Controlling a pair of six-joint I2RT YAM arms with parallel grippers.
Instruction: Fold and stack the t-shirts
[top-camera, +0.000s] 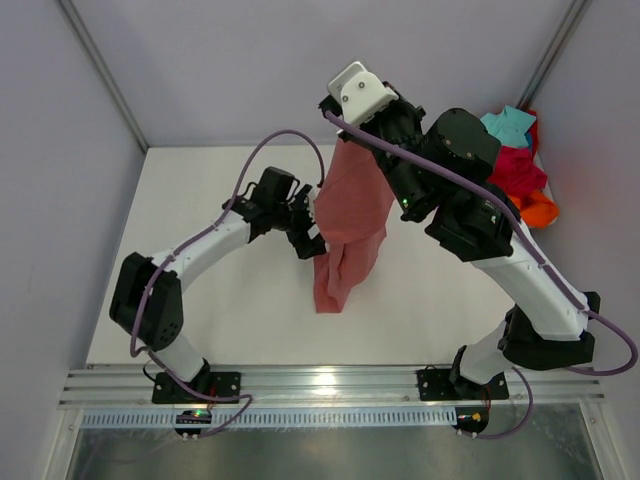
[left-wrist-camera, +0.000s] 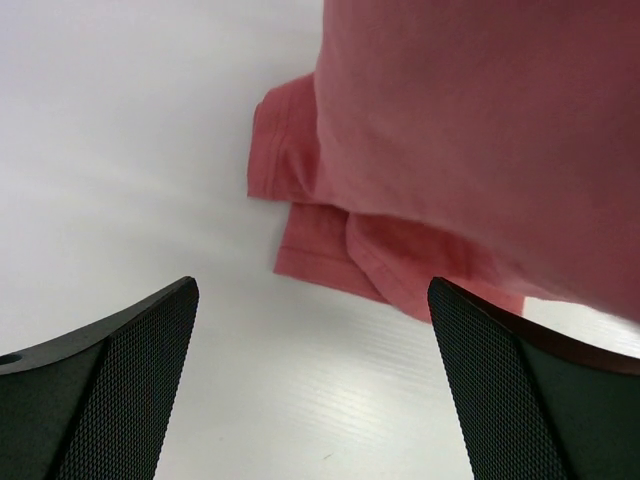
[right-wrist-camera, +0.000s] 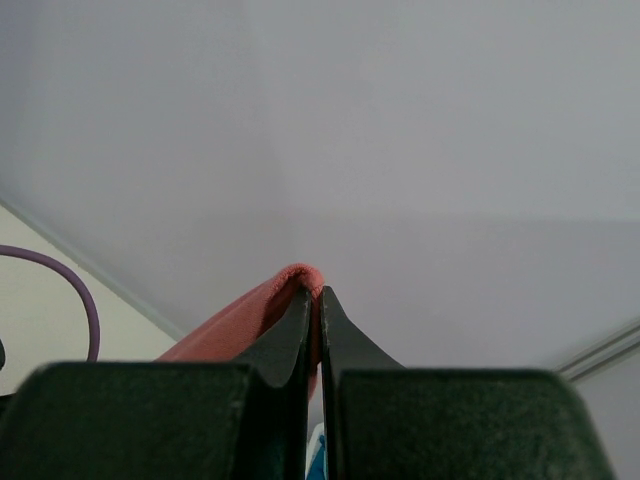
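Note:
A dusty salmon-pink t-shirt (top-camera: 350, 215) hangs lengthwise over the table, its lower end bunched on the white surface. My right gripper (top-camera: 340, 125) is raised high at the back and is shut on the shirt's top edge; in the right wrist view a fold of pink cloth (right-wrist-camera: 250, 320) is pinched at the tips of that gripper (right-wrist-camera: 320, 292). My left gripper (top-camera: 312, 235) sits low beside the shirt's left edge, open and holding nothing. In the left wrist view this gripper (left-wrist-camera: 312, 290) frames bare table, with the shirt (left-wrist-camera: 450, 150) just beyond it. Turquoise (top-camera: 508, 125), crimson (top-camera: 515, 170) and orange (top-camera: 540, 208) t-shirts lie heaped at the back right.
The white table (top-camera: 210, 300) is enclosed by grey walls at the left, back and right. A metal rail (top-camera: 330, 385) carrying both arm bases runs along the near edge. A purple cable (top-camera: 290, 140) loops above the left arm.

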